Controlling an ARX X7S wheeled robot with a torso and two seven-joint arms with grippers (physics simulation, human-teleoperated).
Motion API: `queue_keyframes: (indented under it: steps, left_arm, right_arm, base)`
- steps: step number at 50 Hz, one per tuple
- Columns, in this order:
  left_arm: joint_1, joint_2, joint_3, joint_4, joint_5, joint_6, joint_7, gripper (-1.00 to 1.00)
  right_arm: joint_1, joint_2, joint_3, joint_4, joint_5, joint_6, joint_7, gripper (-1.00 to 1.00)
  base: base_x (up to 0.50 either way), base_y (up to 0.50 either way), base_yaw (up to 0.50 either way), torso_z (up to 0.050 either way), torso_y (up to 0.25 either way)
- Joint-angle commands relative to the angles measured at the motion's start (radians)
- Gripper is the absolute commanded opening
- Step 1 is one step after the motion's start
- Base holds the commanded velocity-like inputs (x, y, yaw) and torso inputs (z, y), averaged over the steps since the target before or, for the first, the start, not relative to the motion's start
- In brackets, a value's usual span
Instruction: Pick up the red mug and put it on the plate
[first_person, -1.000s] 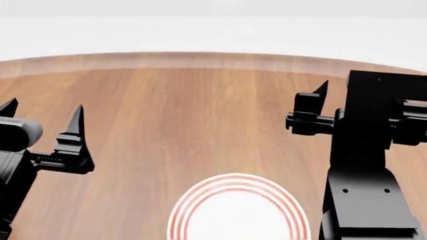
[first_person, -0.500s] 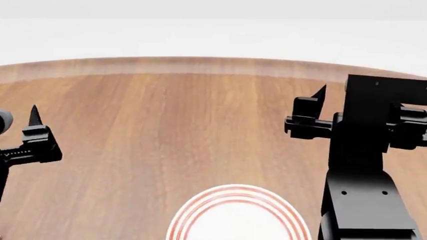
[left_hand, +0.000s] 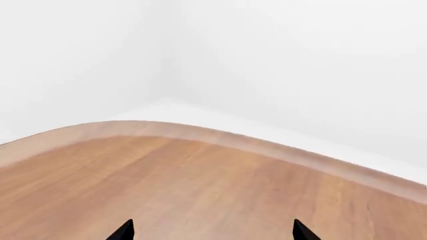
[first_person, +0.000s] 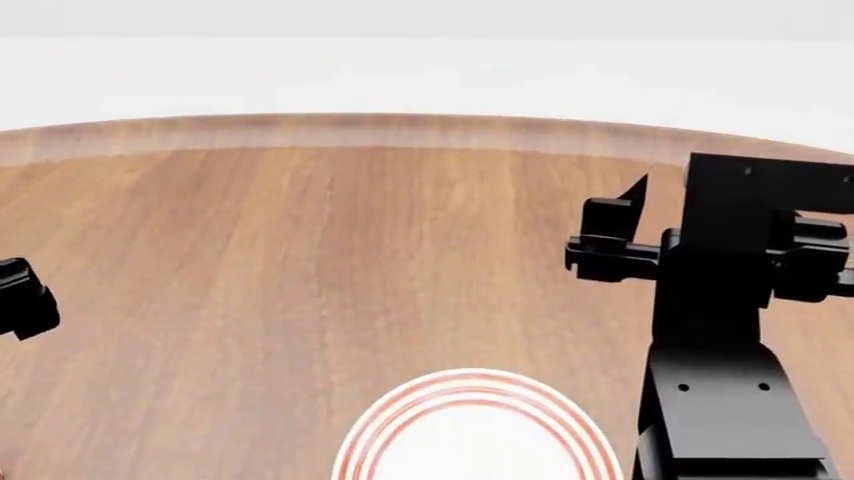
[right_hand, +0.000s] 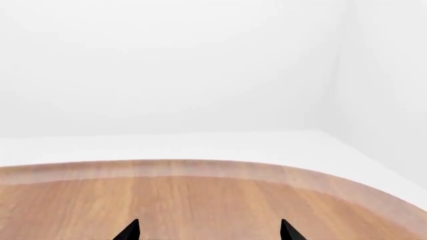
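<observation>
Red mug shows only as a sliver at the head view's bottom left edge; the ring-rimmed white plate (first_person: 474, 430) lies on the brown wooden table (first_person: 334, 260). Both claws, left gripper (left_hand: 210, 231) and right gripper (right_hand: 207, 231), gape empty, so reaching for the mug probably comes next.

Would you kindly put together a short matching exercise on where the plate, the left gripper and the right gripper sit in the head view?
Things:
1. plate
2. left gripper
3. right gripper
4. table

Descriptions:
A. black, nearly out of view at the robot's left edge
B. brown wood with a curved far edge
C. white with red rings, cut off at the near edge
D. black, raised over the table on the robot's right

Pairs: 1-C, 2-A, 3-D, 4-B
</observation>
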Motion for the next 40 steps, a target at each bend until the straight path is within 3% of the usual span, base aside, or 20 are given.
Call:
queue_keyframes:
  steps: [1, 30, 40]
  left_arm:
    - [0.012, 0.022, -0.036, -0.048, -0.003, -0.001, -0.050, 1.00]
    - [0.071, 0.044, -0.071, -0.191, -0.060, 0.065, -0.043, 1.00]
    - [0.071, 0.065, -0.114, -0.231, -0.053, 0.079, -0.126, 1.00]
  right_arm:
    - [-0.001, 0.000, -0.004, 0.014, 0.004, -0.010, 0.001, 1.00]
    - [-0.001, 0.004, -0.011, 0.031, 0.016, -0.017, 0.007, 1.00]
    - [-0.004, 0.003, -0.017, 0.050, 0.017, -0.031, 0.008, 1.00]
  base:
    - [0.00, 0.00, 0.00, 0.000, 0.000]
    - [0.00, 0.00, 0.00, 0.000, 0.000]
    - [0.00, 0.00, 0.00, 0.000, 0.000]
